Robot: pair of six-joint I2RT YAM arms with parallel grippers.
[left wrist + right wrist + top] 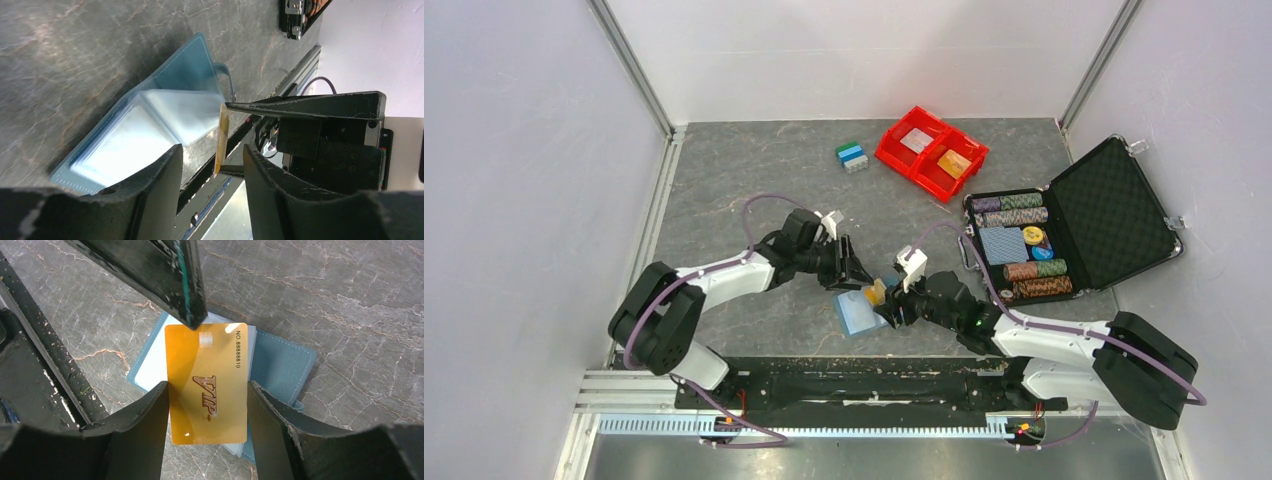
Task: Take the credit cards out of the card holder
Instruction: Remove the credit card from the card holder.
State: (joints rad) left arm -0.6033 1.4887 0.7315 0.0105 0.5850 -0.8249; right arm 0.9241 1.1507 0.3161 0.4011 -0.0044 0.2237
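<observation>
Near centre of the grey table (724,200). The right gripper (207,392) clamps the orange credit card (206,385), marked "VIP", across its width, one finger on each long edge, holding it just above the card holder (285,365). The left gripper (212,165) faces it from the left with its jaws apart; the card's edge stands in the gap between them, and one fingertip (187,295) sits at the card's far edge. The light-blue holder lies partly unfolded on the table with a whitish card (125,145) inside it. Far right: a red bin (931,152) and an open black case (1114,205) of poker chips (1014,207).
</observation>
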